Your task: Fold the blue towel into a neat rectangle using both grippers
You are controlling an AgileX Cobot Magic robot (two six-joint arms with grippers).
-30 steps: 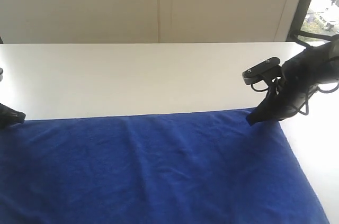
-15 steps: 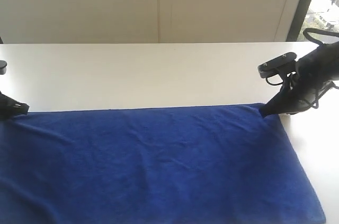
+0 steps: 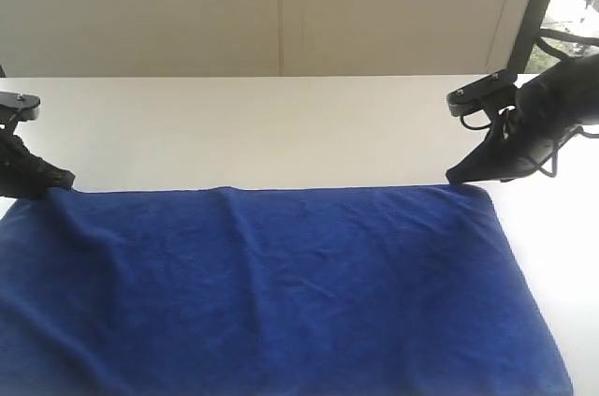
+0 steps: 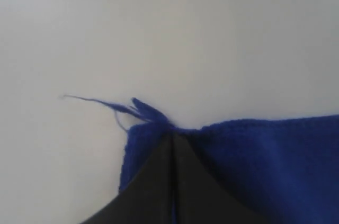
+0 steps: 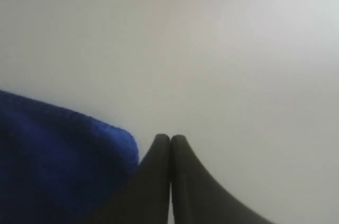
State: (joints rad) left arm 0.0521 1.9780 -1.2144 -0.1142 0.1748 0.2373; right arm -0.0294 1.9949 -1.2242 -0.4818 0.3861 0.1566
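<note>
Towel pulled flatter, fold not begun

Spread across the lower frame, the blue towel point(image 3: 281, 293) now has its far edge higher and straighter than a second ago. At mid-left, the left gripper point(image 3: 58, 177) stays clamped on one far corner. At mid-right, the right gripper point(image 3: 457, 174), fingers together, touches the other corner; whether it pinches cloth is unclear.

Left gripper point(image 3: 58, 178) low at the left edge of the desk point(image 3: 281, 124), jaws pinched together on a corner of the blue towel point(image 3: 281, 284); right gripper point(image 3: 456, 175) near the right edge, angled steeply down, jaws pressed flush together.
</note>
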